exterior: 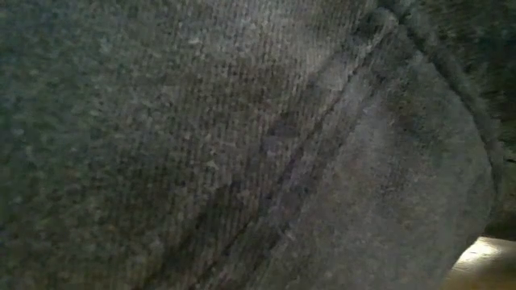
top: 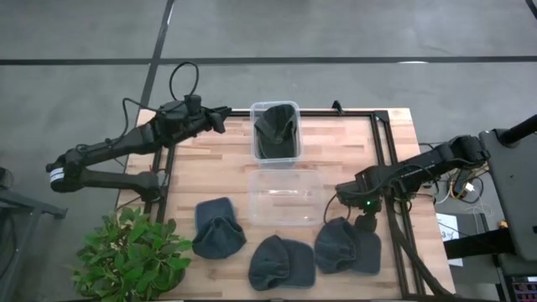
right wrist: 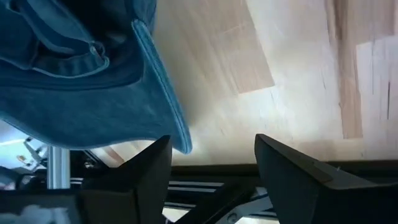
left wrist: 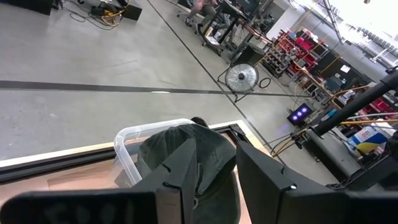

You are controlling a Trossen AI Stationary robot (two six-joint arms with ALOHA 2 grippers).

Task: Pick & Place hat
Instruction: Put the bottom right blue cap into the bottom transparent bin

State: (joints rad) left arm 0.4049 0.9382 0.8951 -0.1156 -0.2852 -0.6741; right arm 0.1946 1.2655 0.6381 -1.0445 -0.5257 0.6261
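Note:
Several dark grey hats are in view. One sits inside the far clear bin (top: 276, 130), and it also shows in that bin in the left wrist view (left wrist: 186, 155). Three more lie flat along the table's near edge: a left hat (top: 218, 228), a middle hat (top: 281, 262) and a right hat (top: 346, 246). My left gripper (top: 220, 122) (left wrist: 214, 180) is open and hovers just left of the far bin. My right gripper (top: 346, 195) (right wrist: 211, 158) is open, low over the table at the right hat's far side. That hat's brim edge (right wrist: 158, 81) lies just ahead of the fingers.
An empty clear bin (top: 285, 197) stands mid-table, between the far bin and the hats. A potted plant (top: 130, 252) sits at the near left corner. A black metal frame (top: 388, 159) runs along the table's right side. Hat fabric (exterior: 242, 145) fills the low view.

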